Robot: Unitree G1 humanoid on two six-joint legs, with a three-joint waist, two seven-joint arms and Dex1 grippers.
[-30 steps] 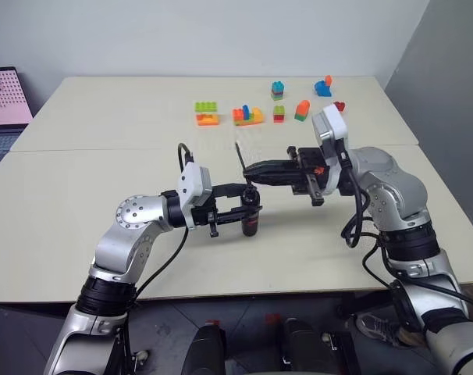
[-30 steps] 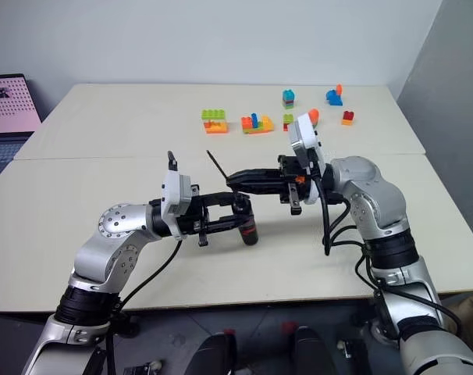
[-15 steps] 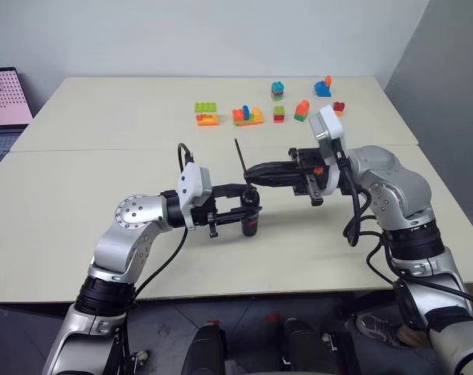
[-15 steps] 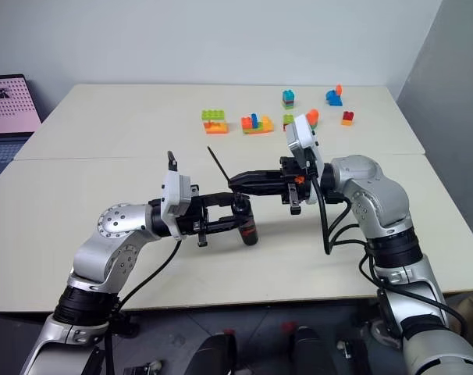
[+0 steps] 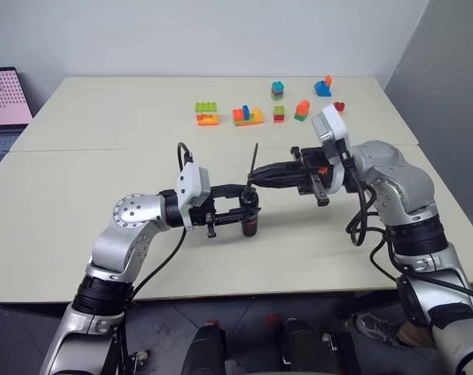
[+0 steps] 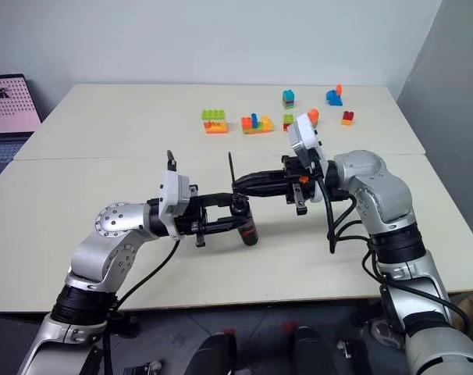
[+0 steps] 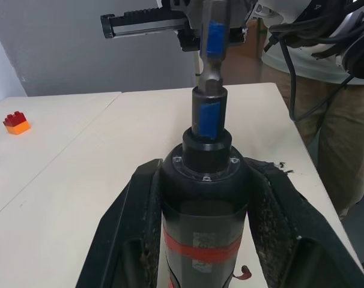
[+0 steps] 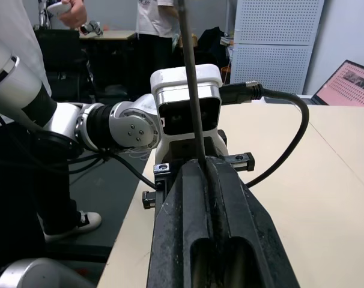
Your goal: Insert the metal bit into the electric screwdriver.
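From the left eye view, the left pincer point(image 5: 238, 208) reaches in level from the left and is clamped on the electric screwdriver point(image 5: 250, 212), which stands about upright above the bench point(image 5: 80, 211), its red band low. The right pincer point(image 5: 256, 177) reaches in from the right, pressed together on the metal bit point(image 5: 254, 160), which rises nearly vertical above the fingertips, just over the screwdriver's top. The right eye view gives the same layout: bit above, tool below, the two arms meeting near mid-bench, the coloured toy bricks point(image 6: 255, 123) well apart at the far side. In the left wrist view the screwdriver sits between the two pads, its chuck end pointing away, and a blue-marked shaft seems to sit in or right at the socket; whether it is seated I cannot tell. In the right wrist view the thin bit runs up from the closed fingers toward the left arm's camera housing. The coming move turns on keeping the two long axes in line, I judge.
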